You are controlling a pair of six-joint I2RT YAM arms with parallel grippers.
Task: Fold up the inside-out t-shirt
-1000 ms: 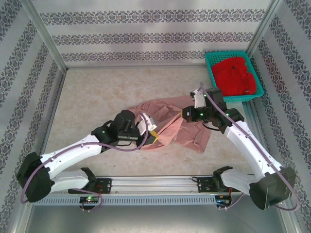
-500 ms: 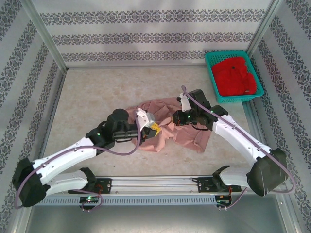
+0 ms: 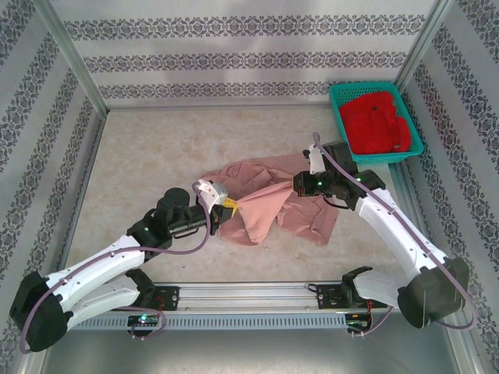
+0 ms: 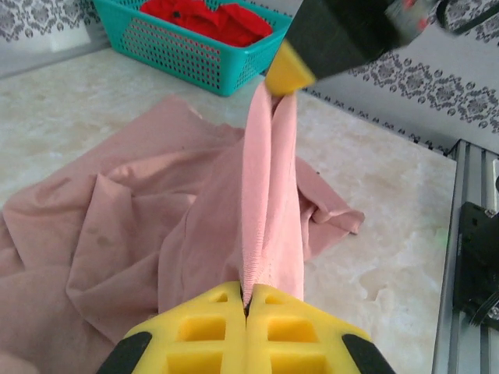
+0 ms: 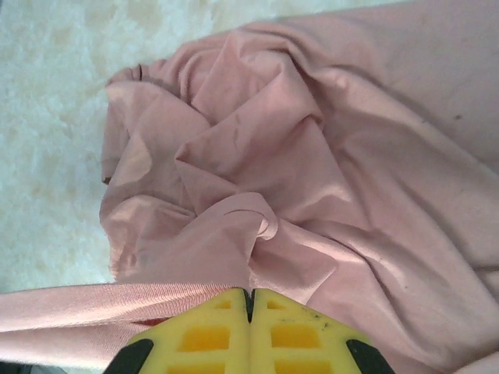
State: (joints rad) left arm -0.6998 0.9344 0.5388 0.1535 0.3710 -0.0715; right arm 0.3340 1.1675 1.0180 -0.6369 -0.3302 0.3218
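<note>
Left claw (image 4: 248,305) is pinched tight, yellow pads together, clamped on a folded edge of the pink t-shirt (image 4: 195,226). From that claw a narrow doubled strip of the cloth runs straight out ahead. It is pulled taut and lifted off the bench (image 4: 374,179), and it reaches the right claw (image 3: 298,185), whose yellow pad meets the far end of the strip. Seam stitching shows along the strip's edge.

Right claw is also pinched together, pads touching, clamped on the t-shirt. In its own wrist view the taut strip leaves to the left of the pads, and the rest of the cloth lies crumpled ahead of them in loose folds.

Bulk of the t-shirt lies bunched on the bench, below and between the two claws. In the left wrist view a larger part spreads to the left of the strip and a small crumpled bit sits to its right.

Beyond the right claw, apart from the t-shirt, a teal basket (image 3: 338,109) sits at the bench's far corner, with a red garment (image 3: 378,121) piled inside.
</note>
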